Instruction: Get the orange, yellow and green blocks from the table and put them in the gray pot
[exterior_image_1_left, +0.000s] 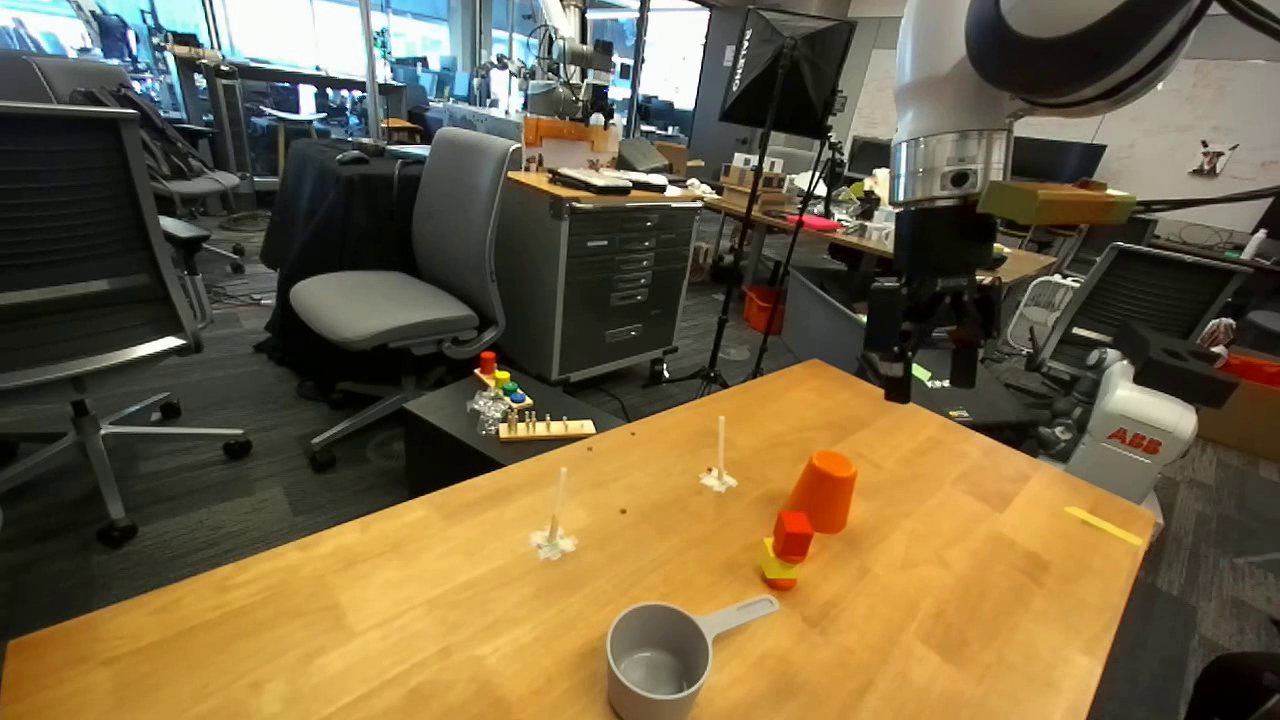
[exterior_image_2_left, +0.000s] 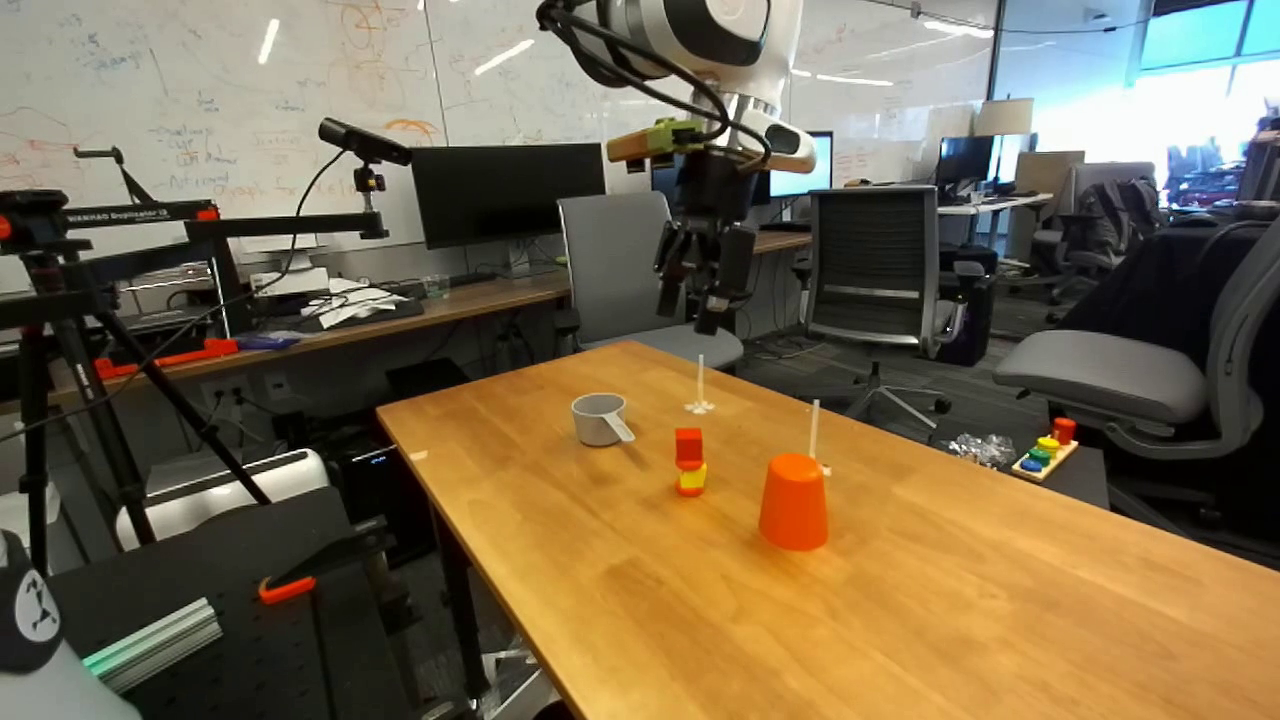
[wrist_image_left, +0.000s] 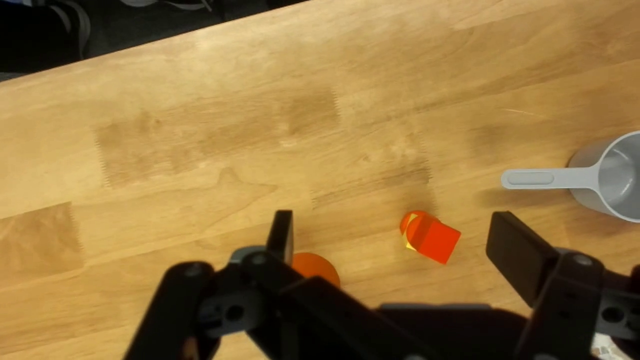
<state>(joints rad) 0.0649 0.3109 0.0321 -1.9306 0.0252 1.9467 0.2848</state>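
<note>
A small stack stands on the table. An orange-red cube is on top, a yellow block below it, and a rounded orange-red piece at the bottom. No green block shows on the table; it is hidden or out of view. The gray pot stands upright near the stack, its handle towards the stack. My gripper is open and empty, high above the table.
A bigger orange cup-shaped block stands beside the stack. Two thin upright sticks are taped to the table. Peg toys lie on a low black side table. A white ABB arm stands beyond the table edge.
</note>
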